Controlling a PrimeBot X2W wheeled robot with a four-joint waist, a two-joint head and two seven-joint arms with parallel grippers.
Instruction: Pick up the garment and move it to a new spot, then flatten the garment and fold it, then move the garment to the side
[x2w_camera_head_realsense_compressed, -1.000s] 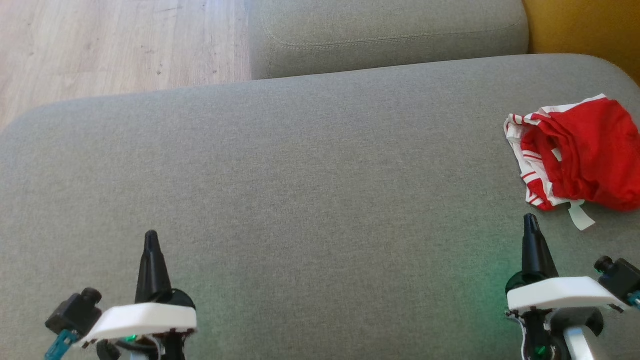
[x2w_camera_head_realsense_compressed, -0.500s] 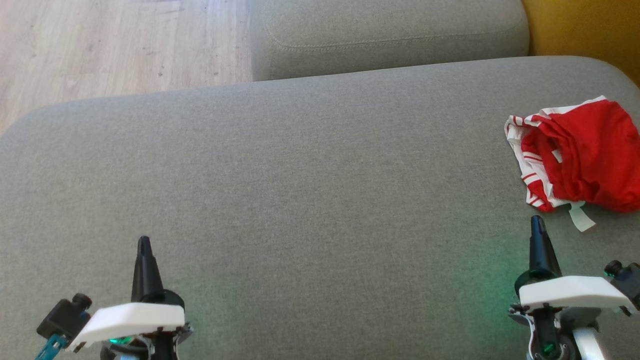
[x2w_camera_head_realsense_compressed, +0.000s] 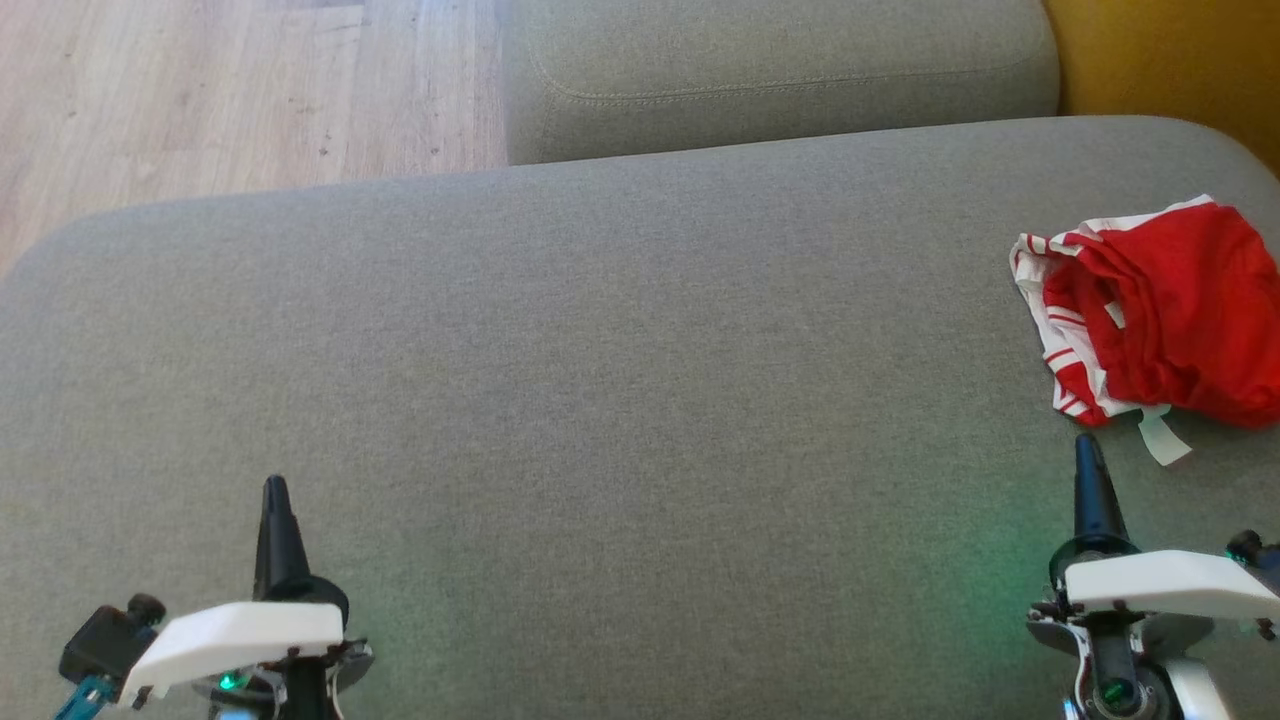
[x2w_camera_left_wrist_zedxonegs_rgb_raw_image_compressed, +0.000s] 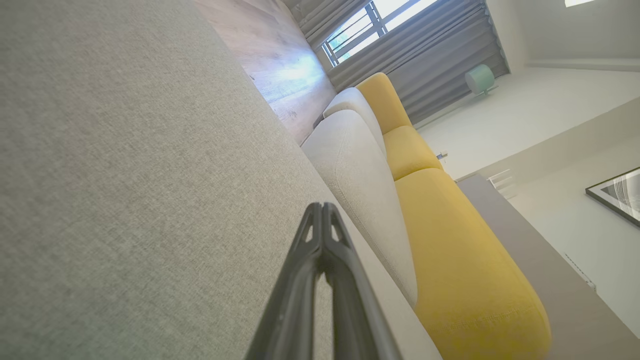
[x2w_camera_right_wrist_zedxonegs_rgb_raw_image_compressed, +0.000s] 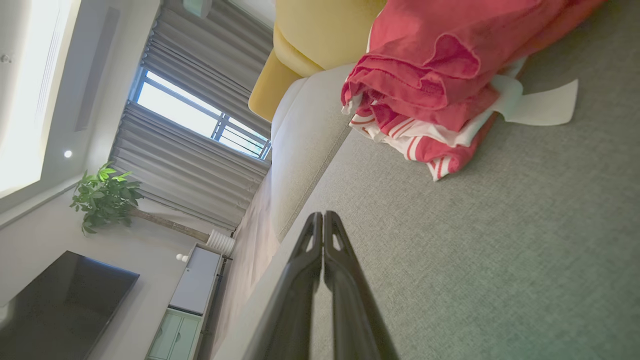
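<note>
The right gripper (x2w_camera_head_realsense_compressed: 1088, 450), dark fingers pressed together and empty, hangs over the near right of the broad grey fabric sofa cushion (x2w_camera_head_realsense_compressed: 620, 380). The crumpled red garment with white stripes (x2w_camera_head_realsense_compressed: 1170, 310) lies just beyond its tip, apart. The left gripper (x2w_camera_head_realsense_compressed: 274, 492), likewise closed, sits near left.

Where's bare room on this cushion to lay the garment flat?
Bare grey cushion spans the left and middle, from the far edge to the left end effector and right end effector. Crowded at the right edge, where the red garment lies bunched.
</note>
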